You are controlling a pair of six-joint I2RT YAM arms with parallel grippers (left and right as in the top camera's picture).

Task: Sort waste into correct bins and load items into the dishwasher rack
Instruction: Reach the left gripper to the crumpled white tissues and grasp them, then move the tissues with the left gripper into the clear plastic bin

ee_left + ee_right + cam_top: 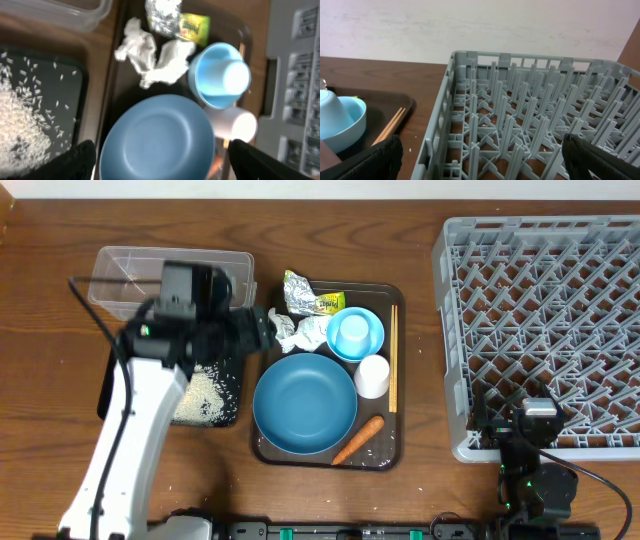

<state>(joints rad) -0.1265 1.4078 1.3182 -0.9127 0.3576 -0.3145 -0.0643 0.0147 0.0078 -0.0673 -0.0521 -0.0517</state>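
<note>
Well — left tool (262,329) beside crumpled paper (295,333)

legible text: none in any view | yellow-green wrapper (193,27): printed marks, too blurred to read

Between our matt black left fingers (75,160) we see a smooth blue dish (157,140) with a soft sheen. Beyond them lie crumpled white paper (150,57), a crinkled, glinting foil-like wrapper (177,20), a glossy light-blue bowl (200,85) and a smooth white cup (232,125), all on a dark, glossy brown tray (122,92) over a wood-grained table (30,32). Left of those fingers a matt black tray (70,85) holds dull white rice (25,125), with a clear, shiny plastic tub (65,12) past it. Ahead of our right fingers (365,160), also matt black, the rack (520,115) is matt grey plastic, and pale bare-wood chopsticks (390,125) lie just past the left-hand one.
</note>
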